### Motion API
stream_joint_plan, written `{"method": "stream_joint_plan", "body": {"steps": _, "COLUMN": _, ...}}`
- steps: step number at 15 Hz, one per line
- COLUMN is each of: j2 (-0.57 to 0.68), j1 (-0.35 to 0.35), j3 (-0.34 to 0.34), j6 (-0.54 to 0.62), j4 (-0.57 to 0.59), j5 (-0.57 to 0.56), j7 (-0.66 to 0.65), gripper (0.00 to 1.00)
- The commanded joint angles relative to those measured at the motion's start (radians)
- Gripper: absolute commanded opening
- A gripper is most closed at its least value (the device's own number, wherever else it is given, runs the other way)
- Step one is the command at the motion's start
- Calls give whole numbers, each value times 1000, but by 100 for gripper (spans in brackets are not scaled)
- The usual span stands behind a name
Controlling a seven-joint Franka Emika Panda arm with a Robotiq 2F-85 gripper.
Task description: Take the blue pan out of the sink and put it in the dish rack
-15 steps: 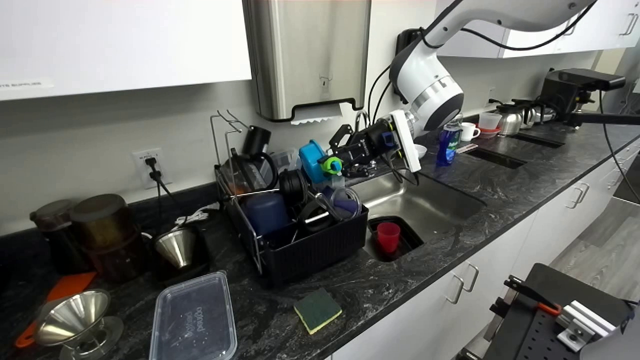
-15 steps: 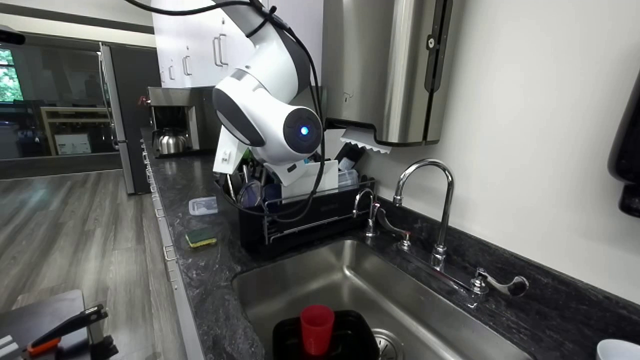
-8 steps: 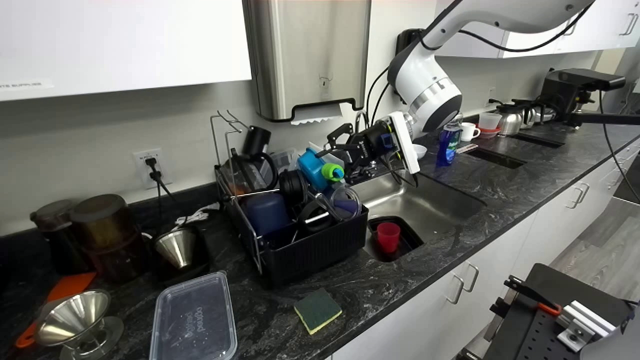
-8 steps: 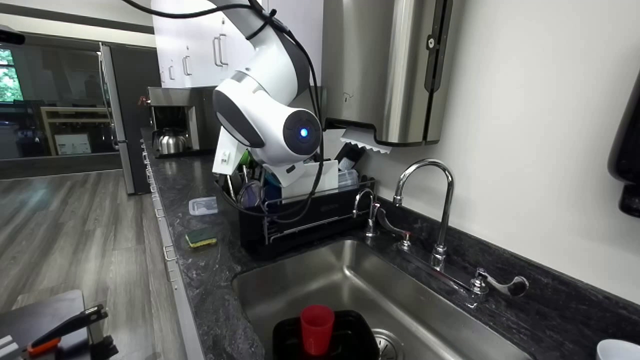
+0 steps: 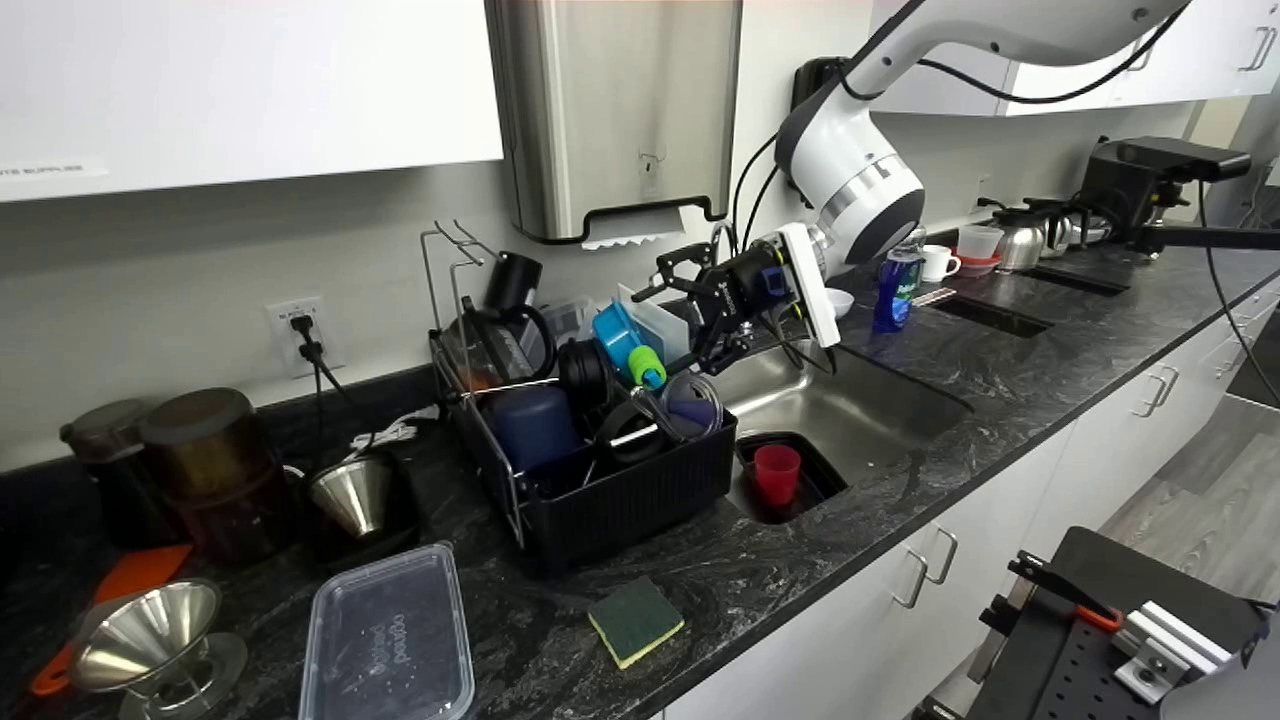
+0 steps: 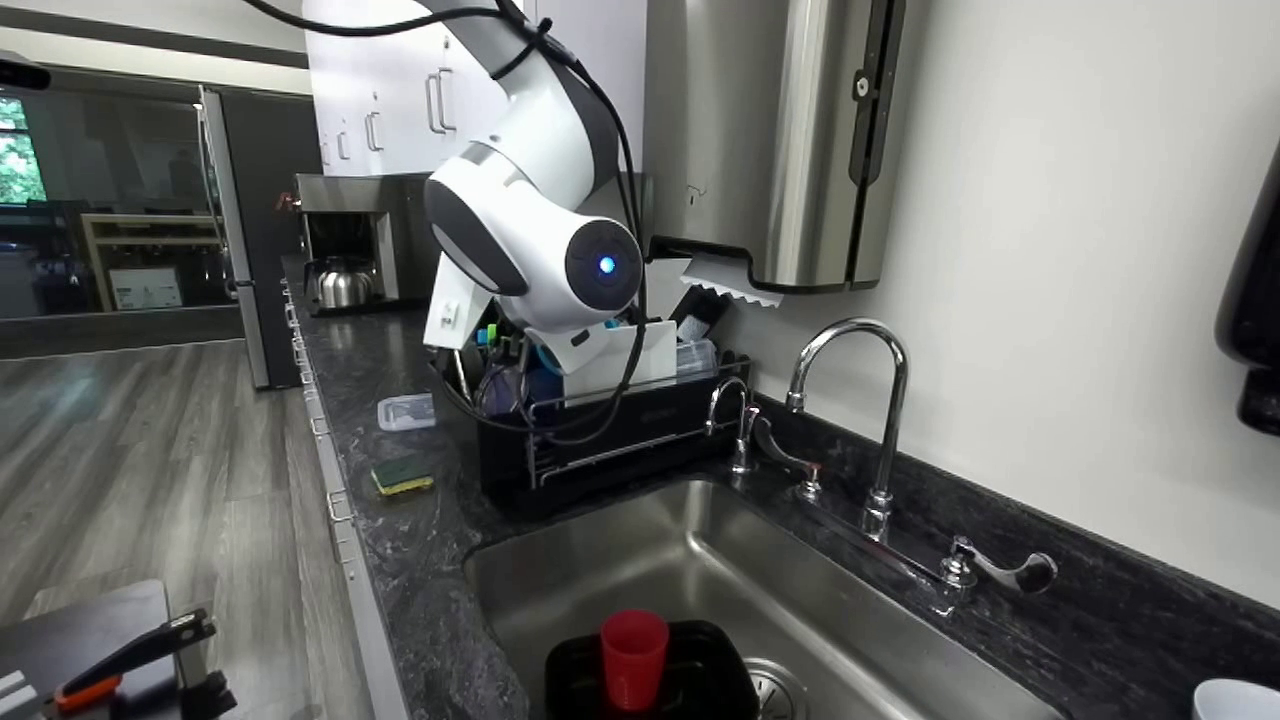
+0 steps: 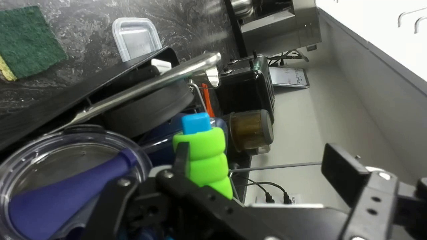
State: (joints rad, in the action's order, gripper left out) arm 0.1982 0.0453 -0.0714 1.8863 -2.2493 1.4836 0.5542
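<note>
The claw (image 5: pixel 662 331) stands wide open, its fingers (image 7: pixel 343 175) well apart, with nothing gripped. The blue pan (image 5: pixel 617 328) is in the dish rack (image 5: pixel 630 505), tilted, on top of crowded dishes (image 5: pixel 588 373) toward the side of the sink (image 6: pixel 600 560). Its green-sleeved handle (image 7: pixel 207 160) slants downward. In the wrist view one finger overlaps the handle; contact between the two cannot be confirmed.

Obstructions: a white board (image 6: pixel 658 350) stands upright in the rack, just beside the pan. A round clear vessel (image 7: pixel 80 153), with a purple piece (image 7: pixel 70 195) showing across it, sits near the handle. A dark blue container (image 5: pixel 532 425) occupies the middle of the rack. In an exterior view the arm (image 6: pixel 540 240) hides most of the claw and pan, and its cable (image 6: pixel 641 345) hangs in a loop in front of the rack.

Surroundings: the sink holds a black tray (image 6: pixel 715 680) with a red cup (image 6: pixel 634 660) in it; a tall faucet (image 6: pixel 895 400) stands behind. A sponge (image 5: pixel 636 618) lies on the counter (image 5: pixel 720 590) near the rack, and a clear tub (image 5: pixel 390 640) lies apart from it. A paper towel dispenser (image 5: pixel 640 110) is mounted on the wall (image 5: pixel 300 230) above. A bottle of blue liquid (image 5: pixel 893 295) and a white mug (image 5: pixel 938 263) stand past the sink, well apart from the claw.
</note>
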Motion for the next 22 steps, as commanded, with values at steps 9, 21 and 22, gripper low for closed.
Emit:
{"method": "stream_joint_plan", "body": {"steps": 9, "j2": -173, "j1": 5, "j3": -3, "j6": 9, "j4": -122, "j5": -97, "j7": -69, "gripper": 100}}
{"method": "stream_joint_plan", "body": {"steps": 21, "j2": -430, "j1": 23, "j3": 12, "j6": 149, "j4": -202, "j5": -432, "j7": -93, "gripper": 100}}
{"method": "stream_joint_plan", "body": {"steps": 22, "j2": -441, "j1": 22, "j3": 13, "j6": 157, "j4": -200, "j5": -469, "j7": -94, "gripper": 100}}
